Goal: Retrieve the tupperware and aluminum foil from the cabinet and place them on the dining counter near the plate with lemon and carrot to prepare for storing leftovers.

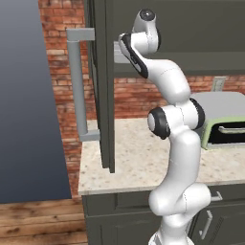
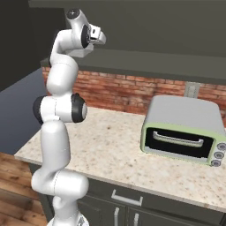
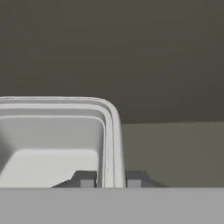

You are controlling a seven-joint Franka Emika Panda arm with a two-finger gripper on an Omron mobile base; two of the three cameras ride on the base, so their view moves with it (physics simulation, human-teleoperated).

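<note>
Two dark fingertips (image 3: 87, 179) are straddling the right wall of the white tupperware (image 3: 52, 140), so your gripper (image 3: 110, 180) is pinching that rim narrowly; the container is sitting on the dark cabinet shelf (image 3: 175, 148), above the counter (image 2: 110, 145) with the toaster oven (image 2: 185, 130)

open cabinet door (image 1: 103, 86) left of arm, toaster oven (image 2: 183, 130) on right, bare countertop (image 2: 101, 145) between

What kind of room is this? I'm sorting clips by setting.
A kitchen, rendered rather than real. A toaster oven sits on a speckled stone counter against a brick wall, with dark cabinets above and drawers below. The gripper pinches the rim of a white tupperware on a cabinet shelf.
</note>
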